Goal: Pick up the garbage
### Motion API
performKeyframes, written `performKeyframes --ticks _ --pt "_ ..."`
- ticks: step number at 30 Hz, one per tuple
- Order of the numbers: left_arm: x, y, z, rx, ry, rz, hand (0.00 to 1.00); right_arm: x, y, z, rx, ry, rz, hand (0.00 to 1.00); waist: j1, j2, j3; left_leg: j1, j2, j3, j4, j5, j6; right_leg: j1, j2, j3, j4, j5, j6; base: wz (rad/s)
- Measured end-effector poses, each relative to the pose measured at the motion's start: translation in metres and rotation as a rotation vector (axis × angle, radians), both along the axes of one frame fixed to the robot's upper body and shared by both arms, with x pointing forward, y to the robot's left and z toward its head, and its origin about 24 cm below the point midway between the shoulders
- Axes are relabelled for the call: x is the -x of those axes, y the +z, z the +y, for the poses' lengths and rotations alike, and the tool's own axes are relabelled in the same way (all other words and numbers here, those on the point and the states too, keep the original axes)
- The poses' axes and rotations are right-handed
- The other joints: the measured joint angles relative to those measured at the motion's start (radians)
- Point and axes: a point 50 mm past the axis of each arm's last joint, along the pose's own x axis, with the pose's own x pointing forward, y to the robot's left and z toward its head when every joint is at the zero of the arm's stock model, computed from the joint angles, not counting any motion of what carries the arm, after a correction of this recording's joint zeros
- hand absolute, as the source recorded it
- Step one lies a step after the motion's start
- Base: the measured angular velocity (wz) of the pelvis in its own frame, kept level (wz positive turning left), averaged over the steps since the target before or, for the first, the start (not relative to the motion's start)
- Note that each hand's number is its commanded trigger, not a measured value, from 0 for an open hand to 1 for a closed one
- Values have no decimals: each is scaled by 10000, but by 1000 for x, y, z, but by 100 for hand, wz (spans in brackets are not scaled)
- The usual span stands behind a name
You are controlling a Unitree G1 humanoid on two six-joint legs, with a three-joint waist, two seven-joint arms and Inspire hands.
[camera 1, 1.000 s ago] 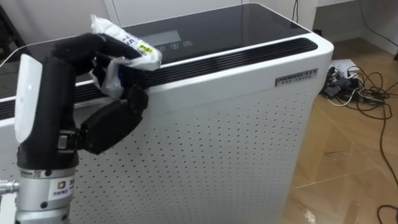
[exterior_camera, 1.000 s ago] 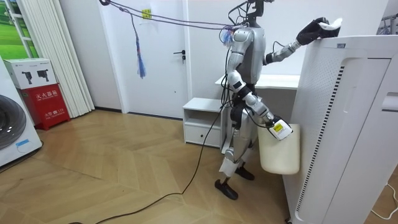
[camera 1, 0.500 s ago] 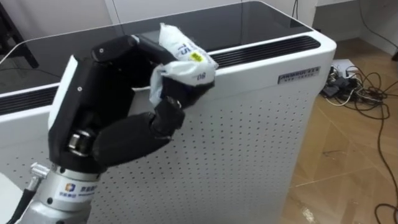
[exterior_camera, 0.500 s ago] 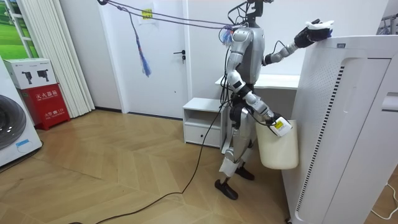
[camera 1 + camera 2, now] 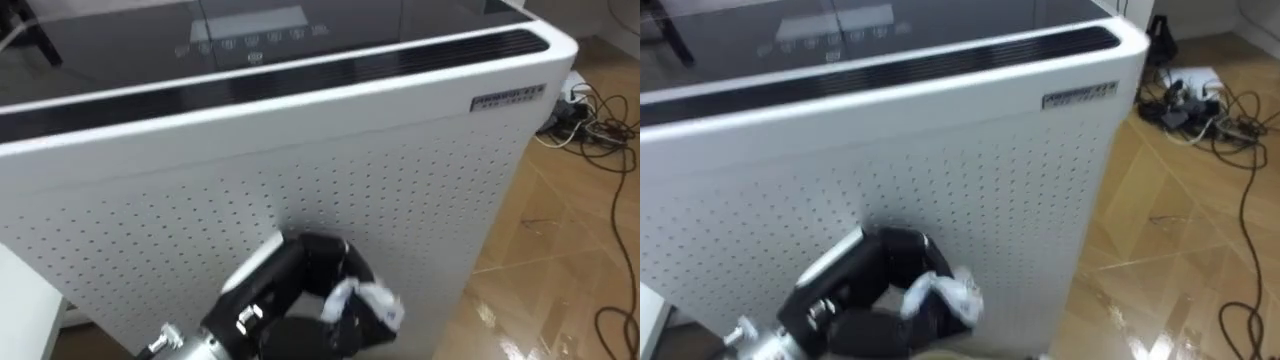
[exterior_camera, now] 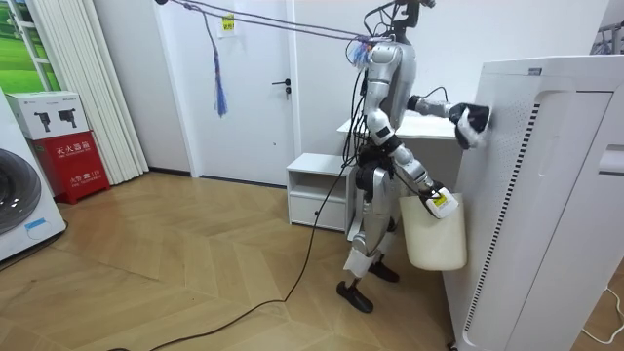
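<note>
A crumpled white wrapper (image 5: pixel 365 298) sits in my left hand (image 5: pixel 310 265), whose dark fingers are curled round it. The hand hangs low in front of the perforated side of a big white air purifier (image 5: pixel 300 150). In the room view the same hand (image 6: pixel 460 112) holds the wrapper (image 6: pixel 475 127) against the purifier's side (image 6: pixel 546 195), at chest height. My right hand (image 6: pixel 429 198) hangs lower and grips the rim of a cream bin (image 6: pixel 434 239), which dangles beside my hip below the wrapper. I stand close to the purifier, facing it.
Tangled cables (image 5: pixel 600 110) lie on the wooden floor to the purifier's right. Behind me stand a low white cabinet (image 6: pixel 317 185) and a white table (image 6: pixel 409 127). A red box (image 6: pixel 73 161) and a washing machine (image 6: pixel 19 205) are far off at the room view's left.
My left hand has come off the purifier's top edge and dropped down in front of its side, still holding the wrapper. The bin has stayed at my hip.
</note>
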Motion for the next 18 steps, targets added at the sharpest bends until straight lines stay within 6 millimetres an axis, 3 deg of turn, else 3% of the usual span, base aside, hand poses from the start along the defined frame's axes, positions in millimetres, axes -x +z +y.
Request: performKeyframes --ticks 7,13,18 --pt "1 -4 -4 -423 -440 1 100 -6 -2 -3 188 -120 108 100 251 102 -19 -327 30 -46 99 4 -9 -312 -8 -180 197 -29 -36 5" --pt "1 -33 1 -1350 -238 1016 100 -7 -2 -5 60 -431 125 100 247 258 -42 -597 25 -259 267 27 -50 -405 13 -470 233 -59 -86 13" --pt "3 -51 3 -2080 -125 1552 100 -13 -1 -1 57 -420 33 100 481 266 -39 -940 34 -261 314 95 -119 -839 -9 -491 468 -116 -140 3"
